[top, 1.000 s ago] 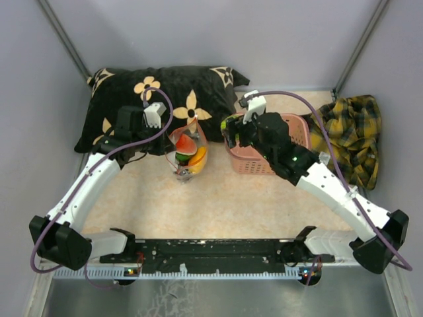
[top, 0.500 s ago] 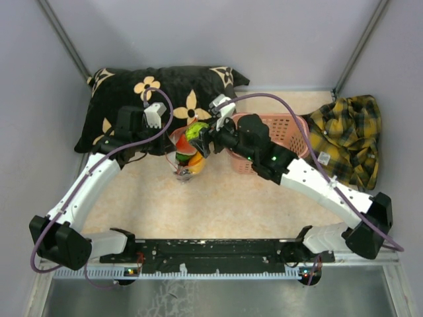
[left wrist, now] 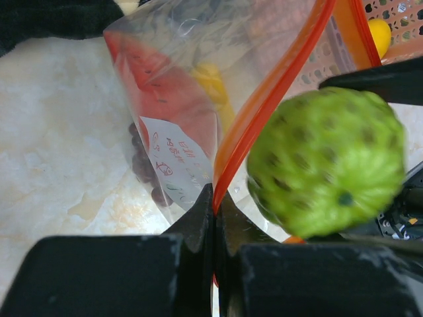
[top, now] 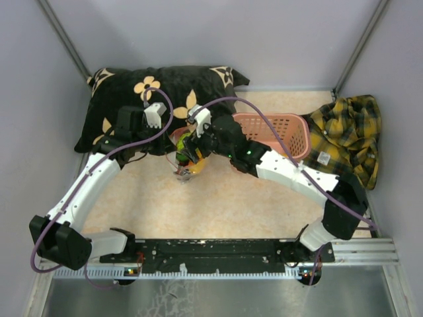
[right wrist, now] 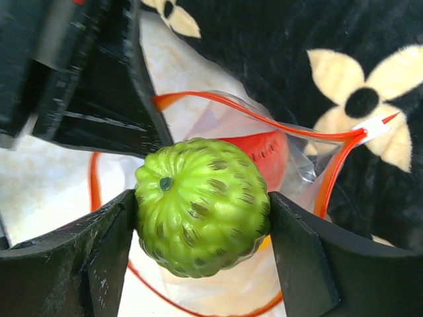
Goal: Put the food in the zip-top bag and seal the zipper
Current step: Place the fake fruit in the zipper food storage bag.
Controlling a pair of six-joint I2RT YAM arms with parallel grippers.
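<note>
My left gripper (left wrist: 216,208) is shut on the red-orange zipper (left wrist: 264,105) of the clear zip-top bag (left wrist: 178,99) and holds its mouth open. The bag (top: 186,158) holds a red watermelon slice (left wrist: 165,92), dark purple grapes (left wrist: 142,165) and a yellow piece (left wrist: 210,80). My right gripper (right wrist: 201,228) is shut on the bumpy green fruit (right wrist: 201,205) and holds it right over the open mouth (top: 190,141). The zipper (right wrist: 264,119) rings the opening below the fruit, with the watermelon slice (right wrist: 268,155) inside. The green fruit also shows in the left wrist view (left wrist: 327,162).
A pink plastic basket (top: 274,129) stands right of the bag, with a yellow piece (left wrist: 378,33) in it. A black flowered pillow (top: 165,92) lies behind the bag. A yellow plaid cloth (top: 347,132) lies at the right.
My right gripper has moved left from the pink basket to over the bag's mouth, carrying the green fruit. The left arm has not moved.
</note>
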